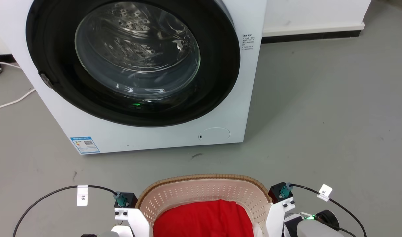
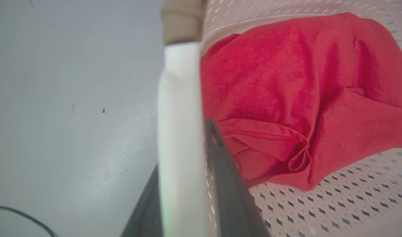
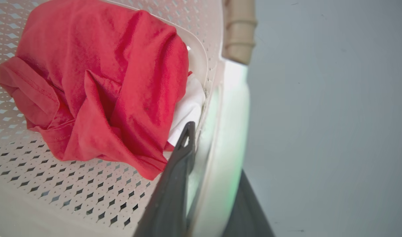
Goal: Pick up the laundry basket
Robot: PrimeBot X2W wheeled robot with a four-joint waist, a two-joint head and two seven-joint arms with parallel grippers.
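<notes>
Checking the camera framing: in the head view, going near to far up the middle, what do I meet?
red cloth → laundry basket (far rim) → floor → washing machine

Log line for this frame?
object: cream-pink perforated plastic laundry basket, red cloth inside | left gripper: clamps white left handle | right gripper: clamps right handle | lifted: unclear

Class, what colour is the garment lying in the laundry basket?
The garment is red; left wrist view.

Garment [image 1: 204,219] inside laundry basket [image 1: 201,192], washing machine [image 1: 148,138] behind it.
</notes>
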